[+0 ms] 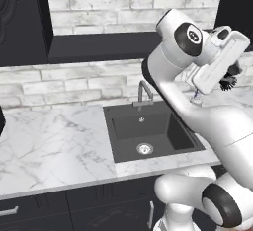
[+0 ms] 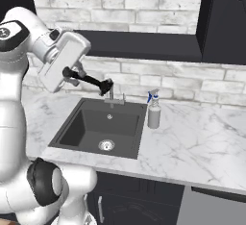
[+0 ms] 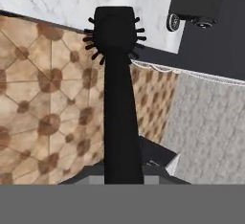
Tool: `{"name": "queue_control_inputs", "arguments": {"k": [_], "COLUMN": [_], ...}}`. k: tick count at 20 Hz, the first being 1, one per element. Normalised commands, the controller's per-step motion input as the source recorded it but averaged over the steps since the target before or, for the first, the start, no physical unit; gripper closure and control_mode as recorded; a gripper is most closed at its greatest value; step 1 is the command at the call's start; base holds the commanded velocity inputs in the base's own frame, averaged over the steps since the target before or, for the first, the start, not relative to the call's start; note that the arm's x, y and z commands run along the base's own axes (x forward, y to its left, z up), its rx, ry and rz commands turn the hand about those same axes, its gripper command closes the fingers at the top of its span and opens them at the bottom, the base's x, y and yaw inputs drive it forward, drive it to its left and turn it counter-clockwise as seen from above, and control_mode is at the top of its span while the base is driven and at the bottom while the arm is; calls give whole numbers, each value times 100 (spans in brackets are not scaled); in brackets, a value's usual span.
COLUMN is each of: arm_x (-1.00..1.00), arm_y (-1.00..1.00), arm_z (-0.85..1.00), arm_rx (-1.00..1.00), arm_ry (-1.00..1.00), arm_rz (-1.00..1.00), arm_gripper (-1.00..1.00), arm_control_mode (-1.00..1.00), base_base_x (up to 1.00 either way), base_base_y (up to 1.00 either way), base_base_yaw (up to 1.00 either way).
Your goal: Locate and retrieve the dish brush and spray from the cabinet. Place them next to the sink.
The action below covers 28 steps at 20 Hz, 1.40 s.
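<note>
My gripper (image 2: 71, 73) is shut on the thin handle of the black dish brush (image 2: 94, 81), holding it in the air in front of the counter. Its bristle head (image 1: 229, 82) pokes out past the hand. In the hand view the dish brush (image 3: 119, 103) runs straight up from the fingertips. The spray (image 2: 154, 111), grey with a blue-and-white trigger, stands upright on the marble just right of the sink. The black cabinet (image 2: 144, 44) with its long shelf board hangs on the brick wall above.
A steel faucet (image 2: 114, 96) rises at the back of the sink (image 1: 129, 128). White marble counter (image 1: 49, 146) spreads to the left and to the right (image 2: 202, 142). Dark fronts with bar handles (image 1: 148, 214) sit below. My arm hides the counter right of the sink in the left base view.
</note>
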Motion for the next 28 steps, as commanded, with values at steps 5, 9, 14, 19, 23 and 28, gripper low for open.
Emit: {"name": "queue_control_inputs", "arguments": {"k": [5,9,14,19,23,28], "arm_x": [-29,0,4,36,35,59], "arm_y": [-54,-70,-68,-63,-29,-3], "arm_z": [-25,-49,-48,-39,-40,-40], "arm_rx": [27,31,23,7,7,17], "arm_ry": [-24,-29,-30,-13,-13,-8], "arm_rz": [0,0,0,6,14,17], "arm_gripper": [100,100,100,100,100,100], "arm_control_mode": [-100,-100,-100,-100,-100,-100], "base_base_x": [0,0,0,0,0,0], "base_base_y": [0,0,0,0,0,0], "base_base_yaw": [0,0,0,0,0,0]}}
